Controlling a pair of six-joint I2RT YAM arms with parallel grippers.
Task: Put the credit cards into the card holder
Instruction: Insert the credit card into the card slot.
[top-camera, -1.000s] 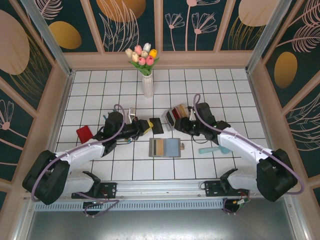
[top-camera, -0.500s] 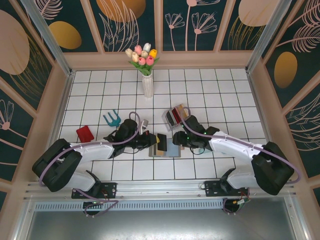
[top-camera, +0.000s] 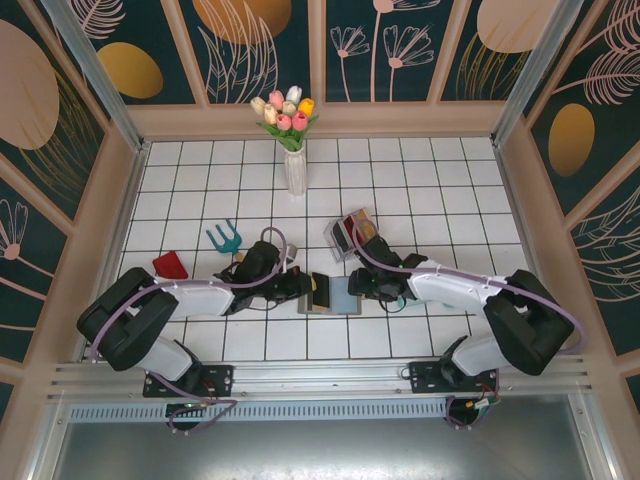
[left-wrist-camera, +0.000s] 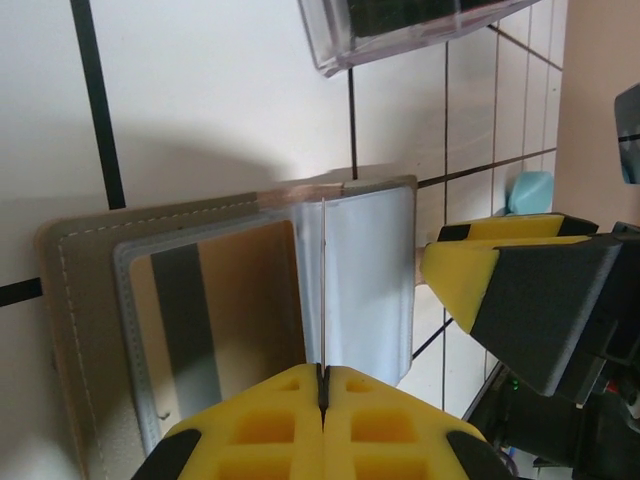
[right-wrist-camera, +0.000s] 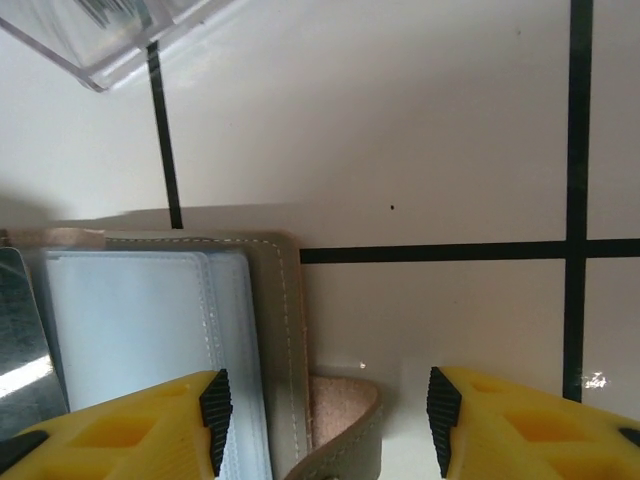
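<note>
**Ana:** Yellow pads of the left jaws are clenched on a dark credit card. It stands edge-on over the fold of the open card holder, which lies flat on the bench. How would you seat it?

**Ben:** Lean the card toward the pale blue sleeve and find the slot's mouth with one corner. Then slide it in shallow along the page, and don't let go until most of it is inside.

**Ana:** And the right jaws?

**Ben:** Released and grasping nothing, they straddle the holder's right edge by the clasp tab. I'd press that edge down so the holder can't skid or fold.

**Ana:** What's left?

**Ben:** Farther out on the left, a red card lies on the tiles. Just behind the holder, more cards stand in the clear rack.
</note>
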